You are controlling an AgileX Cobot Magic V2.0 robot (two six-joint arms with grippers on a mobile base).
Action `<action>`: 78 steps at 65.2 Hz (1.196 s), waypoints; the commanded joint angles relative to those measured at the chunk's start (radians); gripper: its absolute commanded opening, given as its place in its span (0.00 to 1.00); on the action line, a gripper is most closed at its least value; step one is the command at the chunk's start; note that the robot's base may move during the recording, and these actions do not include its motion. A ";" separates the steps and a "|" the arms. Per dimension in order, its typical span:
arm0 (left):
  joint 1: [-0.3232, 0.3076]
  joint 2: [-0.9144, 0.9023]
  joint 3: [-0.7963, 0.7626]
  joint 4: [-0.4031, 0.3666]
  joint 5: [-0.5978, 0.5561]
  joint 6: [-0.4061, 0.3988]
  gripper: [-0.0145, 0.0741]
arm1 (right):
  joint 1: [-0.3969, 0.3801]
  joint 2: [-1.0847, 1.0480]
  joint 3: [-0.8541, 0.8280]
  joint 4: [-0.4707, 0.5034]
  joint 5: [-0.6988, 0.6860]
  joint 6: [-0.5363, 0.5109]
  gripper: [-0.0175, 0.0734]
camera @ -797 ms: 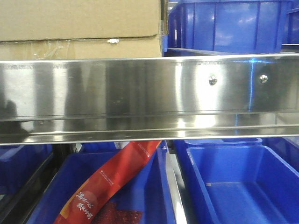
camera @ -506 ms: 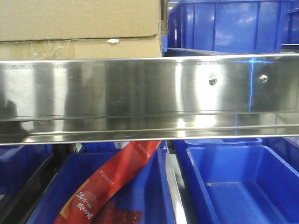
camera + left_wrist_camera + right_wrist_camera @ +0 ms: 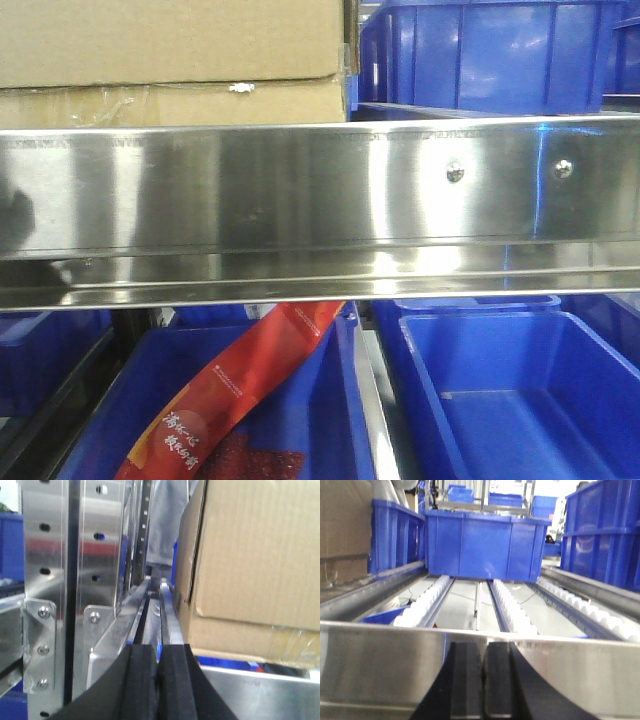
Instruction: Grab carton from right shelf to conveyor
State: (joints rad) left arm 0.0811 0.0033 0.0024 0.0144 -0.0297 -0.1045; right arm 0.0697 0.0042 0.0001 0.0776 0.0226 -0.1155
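Since the carton sits on the upper level of the shelf, behind the steel rail, the coming move turns on which side of it each claw stands. The left claw is low and just left of the box. In its view the carton's near corner and side wall rise up and to the right, close by. The right claw faces the neighbouring lane, where the carton shows only as a brown sliver at the far left edge. So the box lies between the two arms, and I judge the left one nearer. Its long face runs along the rail and is cut off by the left edge of the front view, so its full length cannot be told.

Both claws have their black foam pads pressed together, pinching nothing.

The carton is plain corrugated board, creased, with a narrower strip at the bottom, wrinkled clear tape and a small white fleck. The rail is mirror-bright and carries two round screw heads. Beside the carton a smooth blue plastic bin stands on white ribbed rollers. Below the rail are lower bins, one holding a red packet. A roller conveyor is in view.
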 commanded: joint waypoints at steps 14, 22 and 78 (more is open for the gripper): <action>0.003 -0.003 -0.055 -0.001 -0.042 0.004 0.18 | 0.001 -0.004 -0.022 0.039 -0.182 -0.007 0.12; 0.003 0.005 -0.226 0.064 0.132 0.004 0.18 | 0.001 -0.004 -0.192 0.059 0.037 -0.007 0.12; -0.375 0.928 -1.297 0.126 0.717 0.086 0.70 | 0.314 0.873 -1.148 0.123 0.430 -0.007 0.81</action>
State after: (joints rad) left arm -0.2681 0.8553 -1.2109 0.1411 0.6209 -0.0261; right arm 0.3147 0.7802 -1.0448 0.1965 0.4045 -0.1155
